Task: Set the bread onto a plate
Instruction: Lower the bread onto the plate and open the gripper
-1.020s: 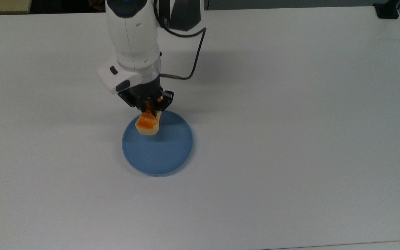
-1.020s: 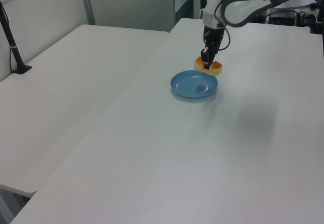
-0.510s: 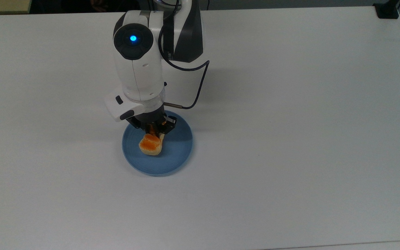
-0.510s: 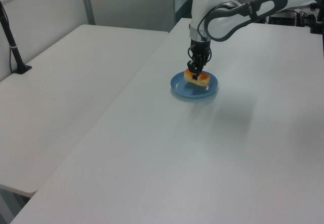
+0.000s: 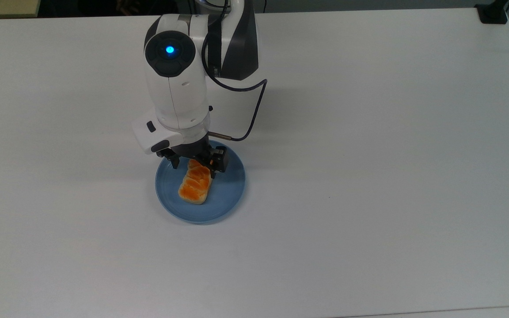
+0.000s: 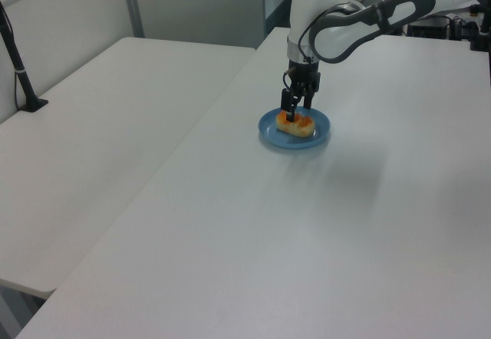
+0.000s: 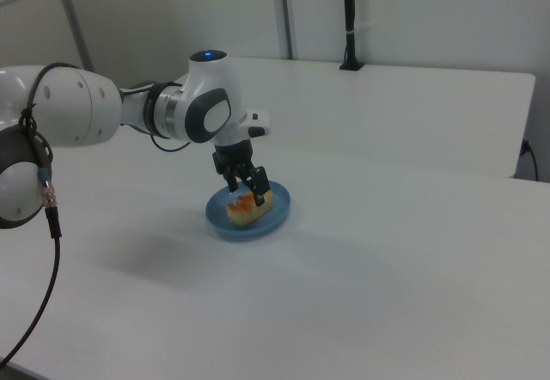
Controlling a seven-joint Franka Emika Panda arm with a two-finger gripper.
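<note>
We're seeing the gripper [image 5: 195, 164] spread open, straddling the near end of the bread [image 5: 195, 186], which is lying flat on the plate [image 5: 230, 185] just below it. Risk we're watching: a finger snagging the loaf on retreat and dragging it toward the rim.

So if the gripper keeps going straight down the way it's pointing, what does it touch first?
Most likely the bread. The gripper points down with its fingers spread on either side of the loaf's near end, which lies on the blue plate. Its height above the bread is unclear.
</note>
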